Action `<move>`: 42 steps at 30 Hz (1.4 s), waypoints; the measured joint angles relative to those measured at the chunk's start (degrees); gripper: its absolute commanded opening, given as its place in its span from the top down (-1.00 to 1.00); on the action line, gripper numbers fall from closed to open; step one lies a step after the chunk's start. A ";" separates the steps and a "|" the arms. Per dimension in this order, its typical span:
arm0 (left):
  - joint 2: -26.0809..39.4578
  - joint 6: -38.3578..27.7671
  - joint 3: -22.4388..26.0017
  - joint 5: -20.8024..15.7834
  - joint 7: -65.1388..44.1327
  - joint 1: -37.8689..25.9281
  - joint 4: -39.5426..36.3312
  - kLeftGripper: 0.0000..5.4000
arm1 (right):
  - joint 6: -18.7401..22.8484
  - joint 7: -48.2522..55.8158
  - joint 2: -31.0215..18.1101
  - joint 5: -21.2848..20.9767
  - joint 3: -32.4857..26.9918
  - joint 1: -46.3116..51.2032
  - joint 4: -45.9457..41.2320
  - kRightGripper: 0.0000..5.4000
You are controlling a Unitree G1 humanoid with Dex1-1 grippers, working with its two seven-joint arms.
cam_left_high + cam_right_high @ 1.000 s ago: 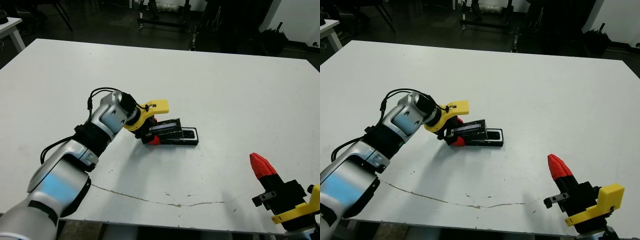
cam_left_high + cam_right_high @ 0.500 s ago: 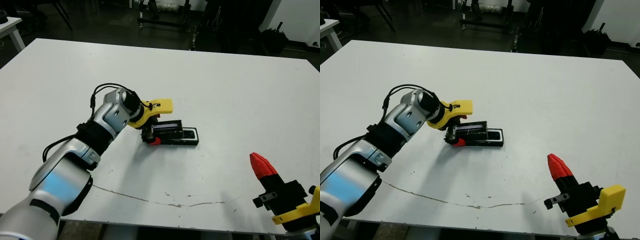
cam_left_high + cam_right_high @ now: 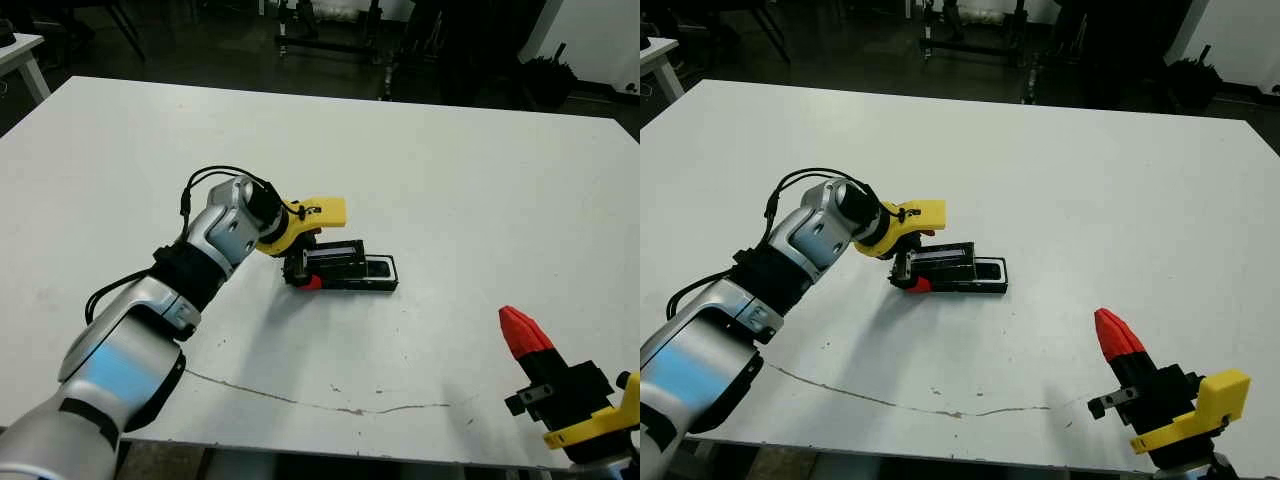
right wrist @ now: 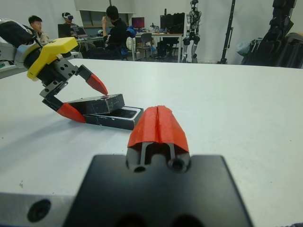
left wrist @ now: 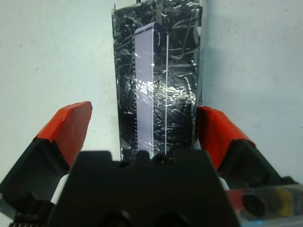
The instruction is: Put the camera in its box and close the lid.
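**benchmonkey:** Left wrist view is showing the left gripper (image 5: pixel 142 130) with its red fingers (image 5: pixel 66 130) spread wide, sitting either side of the lid (image 5: pixel 158 75) and not squeezing it. The crinkly black top and the pale strip are running straight out between them.

**servo_sam:** And where's the box sitting?

**benchmonkey:** Head view: the box (image 3: pixel 378 273) is lying near the middle of the white table (image 3: pixel 480 170). The lid is resting on the box's left part, shifted toward the left gripper, so the right end is staying uncovered. Something glossy and dark is lying in that open end, looking like the camera (image 4: pixel 124 113).

**servo_sam:** Right arm?

**benchmonkey:** The right gripper (image 4: pixel 158 125) is hanging near the table's front edge, well apart from the box, red tips pressed together.
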 measured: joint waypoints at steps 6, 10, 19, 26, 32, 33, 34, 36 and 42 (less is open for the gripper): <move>1.21 3.77 2.81 -0.47 -0.47 3.92 -8.41 -0.99 | -0.01 -0.50 0.07 -0.51 0.59 0.17 -0.14 1.00; 1.81 5.14 6.34 -9.04 -6.16 6.21 -12.92 -0.99 | -0.02 -0.68 0.14 -0.54 1.18 -0.04 0.06 1.00; 6.38 9.35 7.78 -19.05 -10.39 6.39 -17.11 -0.99 | -0.06 -1.08 0.10 -1.08 1.40 -0.09 0.54 1.00; 10.35 7.73 8.60 -20.78 -9.60 6.40 -17.09 -0.99 | -0.07 -1.08 0.09 -1.10 1.56 -0.14 0.56 1.00; 11.77 1.57 9.02 -19.49 -4.36 6.33 -16.24 -0.99 | -0.66 -1.08 0.10 -1.17 1.69 -0.18 1.00 1.00; 12.00 0.84 9.25 -19.17 -3.11 6.27 -15.67 -0.99 | -0.66 -1.07 0.10 -1.14 1.70 -0.15 1.02 1.00; 12.17 0.06 9.51 -18.88 -1.91 6.23 -15.02 -0.99 | -0.67 -1.06 0.10 -1.13 1.72 -0.12 1.09 1.00; 12.44 -1.82 10.10 -18.34 -0.14 6.22 -13.95 -0.99 | -1.14 -0.85 0.10 -1.19 1.74 -0.12 1.55 1.00; 15.34 -9.50 11.82 -19.23 -2.23 4.92 -13.11 -0.99 | -1.20 -0.78 0.08 -1.25 1.98 0.04 1.60 1.00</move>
